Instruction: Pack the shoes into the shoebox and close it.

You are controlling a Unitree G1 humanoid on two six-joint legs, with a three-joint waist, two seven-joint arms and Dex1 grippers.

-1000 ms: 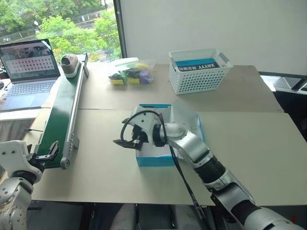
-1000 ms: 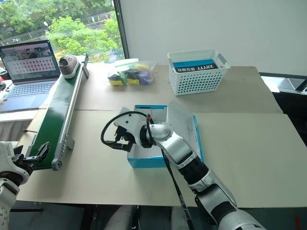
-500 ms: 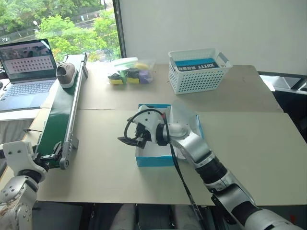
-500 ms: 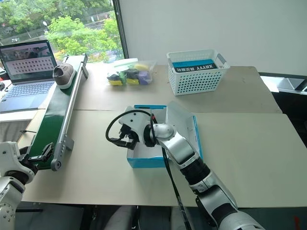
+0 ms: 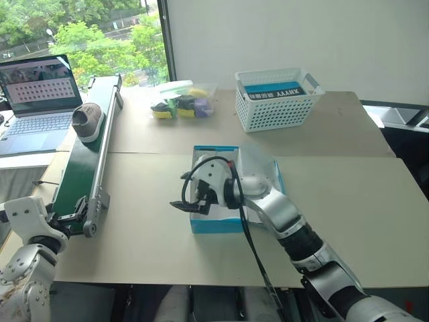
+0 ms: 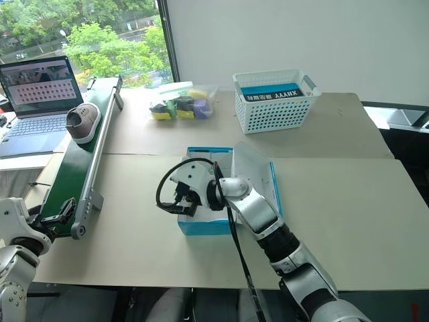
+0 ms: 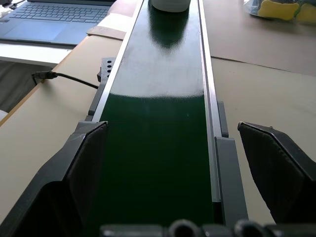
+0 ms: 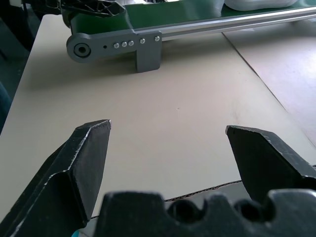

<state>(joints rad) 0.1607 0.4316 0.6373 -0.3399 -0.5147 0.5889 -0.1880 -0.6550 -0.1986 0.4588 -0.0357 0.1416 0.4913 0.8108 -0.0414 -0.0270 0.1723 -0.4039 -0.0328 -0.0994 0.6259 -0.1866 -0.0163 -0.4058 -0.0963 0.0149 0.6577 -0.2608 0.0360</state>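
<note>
One grey-taupe shoe [image 5: 86, 121] with a white sole lies on the green conveyor belt [image 5: 82, 174], about a third of the way down it; its sole edge [image 7: 170, 4] shows far up the belt in the left wrist view. My left gripper [image 5: 72, 215] is open at the belt's near end, its fingers straddling the belt [image 7: 158, 148]. The blue shoebox [image 5: 214, 226] stands mid-table with its lid [image 5: 261, 164] raised. My right gripper [image 5: 184, 204] hangs open over the box's left edge, pointing toward the conveyor. My arm hides most of the box's inside.
A laptop [image 5: 40, 94] sits left of the conveyor. At the back stand a clear bag of coloured items [image 5: 182, 104] and a white lattice basket [image 5: 276, 99] holding a blue carton. Bare tabletop [image 5: 141, 221] lies between the conveyor's end bracket [image 8: 113, 44] and the box.
The shoe has travelled down the belt toward my left gripper. Both arms have stayed nearly where they were, grippers still open.
</note>
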